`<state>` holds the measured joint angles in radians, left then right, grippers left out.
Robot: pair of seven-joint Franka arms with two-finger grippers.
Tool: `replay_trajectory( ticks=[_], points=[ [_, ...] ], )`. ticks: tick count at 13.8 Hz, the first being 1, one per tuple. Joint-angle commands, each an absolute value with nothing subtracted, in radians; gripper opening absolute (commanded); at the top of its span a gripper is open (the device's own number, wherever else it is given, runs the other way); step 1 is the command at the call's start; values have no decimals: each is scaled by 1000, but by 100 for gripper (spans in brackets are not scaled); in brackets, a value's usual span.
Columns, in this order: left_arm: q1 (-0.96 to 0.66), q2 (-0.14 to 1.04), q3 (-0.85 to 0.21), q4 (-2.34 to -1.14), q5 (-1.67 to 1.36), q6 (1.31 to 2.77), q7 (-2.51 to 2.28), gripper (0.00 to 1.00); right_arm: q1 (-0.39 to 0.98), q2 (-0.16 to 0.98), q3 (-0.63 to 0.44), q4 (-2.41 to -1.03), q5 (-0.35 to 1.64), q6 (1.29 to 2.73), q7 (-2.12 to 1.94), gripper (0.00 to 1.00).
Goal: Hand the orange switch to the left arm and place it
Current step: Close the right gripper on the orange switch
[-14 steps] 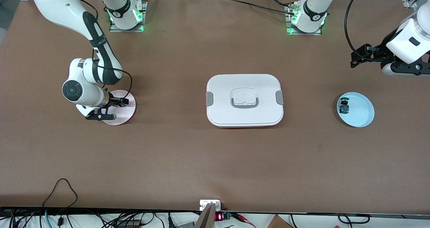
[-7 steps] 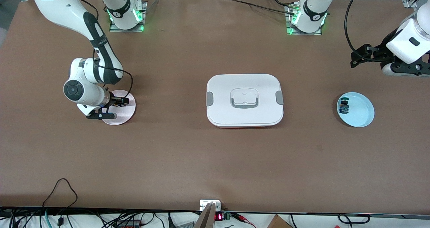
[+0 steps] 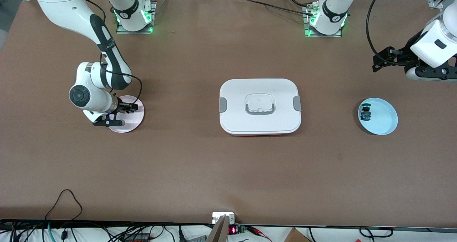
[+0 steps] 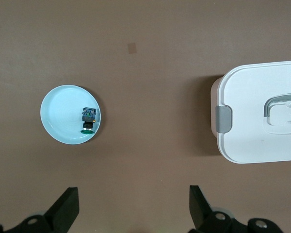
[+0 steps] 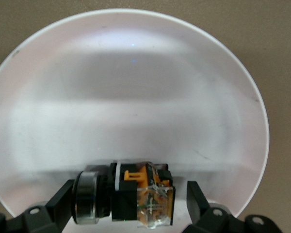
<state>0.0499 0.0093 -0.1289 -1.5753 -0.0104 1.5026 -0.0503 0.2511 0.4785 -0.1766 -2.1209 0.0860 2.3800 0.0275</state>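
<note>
The orange switch (image 5: 140,196) lies on its side on the pink plate (image 5: 136,73), with a black body, orange parts and a metal ring end. My right gripper (image 5: 131,200) is low over that plate (image 3: 135,122), open, with one finger on each side of the switch and small gaps showing. In the front view the right gripper (image 3: 125,114) hides the switch. The white box (image 3: 260,106) stands mid-table between the two plates. My left gripper (image 3: 376,63) waits open and empty, up in the air at the left arm's end of the table.
A light blue plate (image 3: 382,122) at the left arm's end holds a small switch with a green cap (image 3: 365,112). The left wrist view also shows this plate (image 4: 60,116), the green switch (image 4: 88,119) and the box (image 4: 262,116).
My right arm's wrist has shifted slightly toward the box over the pink plate. The left arm has not moved.
</note>
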Motion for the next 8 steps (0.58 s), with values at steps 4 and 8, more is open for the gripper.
replay_trajectory(
  ticks=[4,8],
  points=[
    [52,25,-130,-1545,-2,1494,-23,100,273,471,-172,-2123,100,2382,23,20],
    [52,25,-130,-1545,-3,1494,-23,100,273,453,-169,-2114,100,2369,11,11]
  ],
)
